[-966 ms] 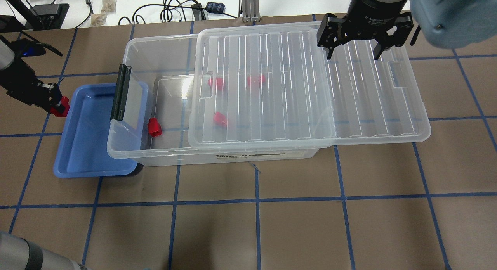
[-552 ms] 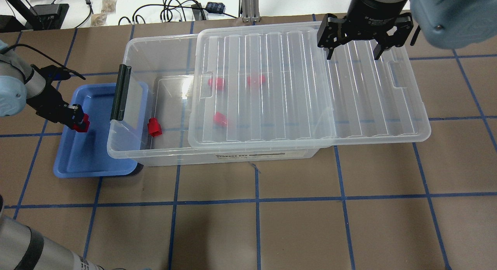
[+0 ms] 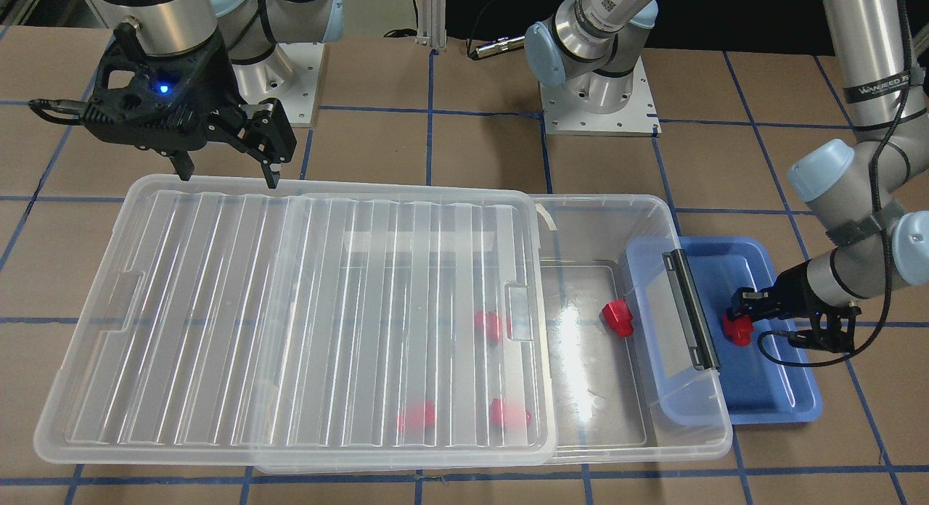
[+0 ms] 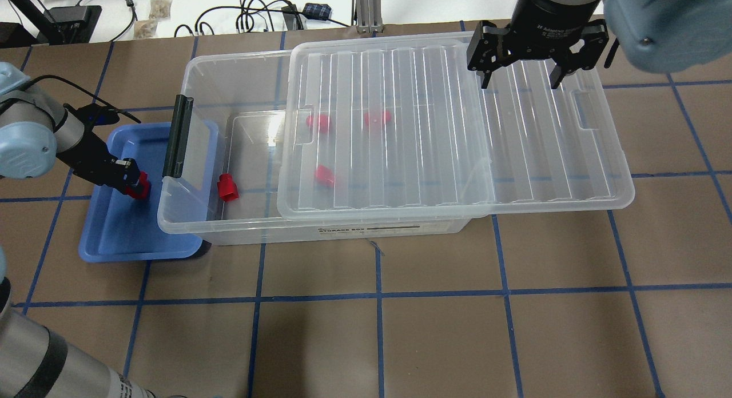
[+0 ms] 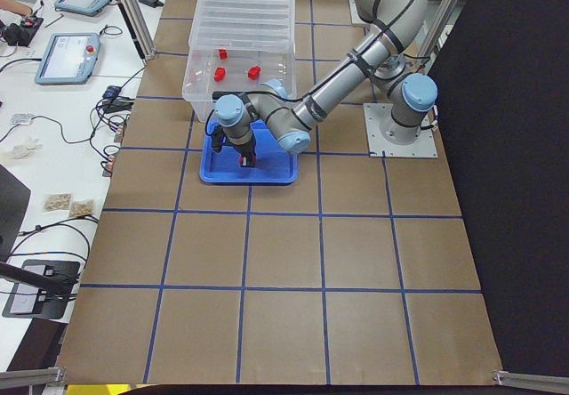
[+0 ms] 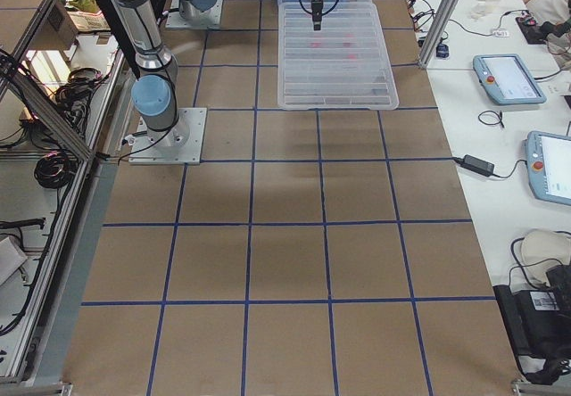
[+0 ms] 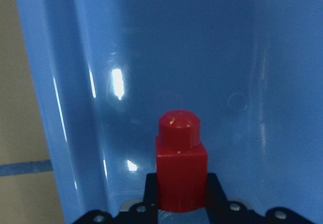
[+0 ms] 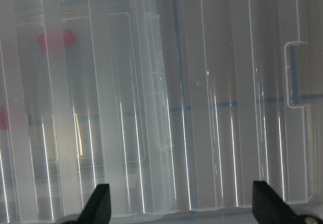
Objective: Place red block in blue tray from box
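Note:
My left gripper (image 4: pixel 135 184) is shut on a red block (image 4: pixel 139 187) and holds it over the blue tray (image 4: pixel 114 238), near the tray's box side. The left wrist view shows the red block (image 7: pixel 180 163) between the jaws above the tray floor (image 7: pixel 202 47). From the front, the held block (image 3: pixel 737 329) hangs inside the tray (image 3: pixel 769 403). The clear box (image 4: pixel 251 226) has its ribbed lid (image 4: pixel 457 129) slid partway off. One red block (image 4: pixel 227 187) lies in the open part, three more under the lid. My right gripper (image 4: pixel 519 80) is open above the lid's far edge.
The box's black latch bar (image 4: pixel 178 136) and raised end flap overhang the tray's inner side. Cables and small devices (image 4: pixel 274 15) lie on the white bench beyond the table. Blue tape lines grid the brown table (image 4: pixel 400 329).
My left gripper has moved with the red block from the tray's outer rim rightward and nearer, into the tray's area beside the box. The right gripper has stayed put.

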Controlling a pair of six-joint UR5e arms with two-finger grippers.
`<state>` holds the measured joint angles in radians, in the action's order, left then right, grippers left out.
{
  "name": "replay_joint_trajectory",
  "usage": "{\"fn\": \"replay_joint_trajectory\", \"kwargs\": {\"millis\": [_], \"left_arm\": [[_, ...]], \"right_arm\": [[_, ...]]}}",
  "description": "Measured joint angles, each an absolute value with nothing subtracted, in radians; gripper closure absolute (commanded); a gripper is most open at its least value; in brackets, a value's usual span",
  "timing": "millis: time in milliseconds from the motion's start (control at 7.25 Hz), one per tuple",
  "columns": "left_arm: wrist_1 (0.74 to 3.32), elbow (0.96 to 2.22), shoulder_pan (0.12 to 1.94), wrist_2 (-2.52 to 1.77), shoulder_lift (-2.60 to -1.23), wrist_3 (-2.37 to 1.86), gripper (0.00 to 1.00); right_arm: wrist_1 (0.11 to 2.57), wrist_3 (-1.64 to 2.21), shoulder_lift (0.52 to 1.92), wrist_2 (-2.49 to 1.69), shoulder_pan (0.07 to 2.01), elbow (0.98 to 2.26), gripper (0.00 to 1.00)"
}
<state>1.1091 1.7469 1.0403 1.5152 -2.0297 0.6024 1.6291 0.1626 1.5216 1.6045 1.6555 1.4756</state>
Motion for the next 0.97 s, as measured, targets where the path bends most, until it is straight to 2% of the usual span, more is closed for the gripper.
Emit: {"fn": "replay_joint_trajectory", "kwargs": {"millis": [138, 276, 414, 552, 690, 966], "left_arm": [[1.11, 1.747, 1.044, 1.51, -2.03, 0.601, 1.0], [1.111, 1.747, 1.047, 1.509, -2.03, 0.601, 0.89], [1.113, 1.747, 1.048, 1.508, -2.03, 0.6, 0.46], [1.116, 1.747, 1.049, 1.509, -2.03, 0.601, 0.16], [1.118, 1.747, 1.049, 1.51, -2.029, 0.602, 0.04], [1.123, 1.744, 1.05, 1.514, -2.018, 0.602, 0.0]], "right_arm": [[1.629, 0.163, 1.521, 1.605, 1.656, 1.476, 0.0], [1.629, 0.163, 1.52, 1.604, 1.655, 1.476, 0.0], [1.63, 0.161, 1.518, 1.604, 1.652, 1.475, 0.0], [1.632, 0.133, 1.515, 1.604, 1.639, 1.474, 0.0], [1.635, 0.054, 1.513, 1.605, 1.6, 1.475, 0.0], [1.639, -0.155, 1.498, 1.597, 1.415, 1.493, 0.0]]}}
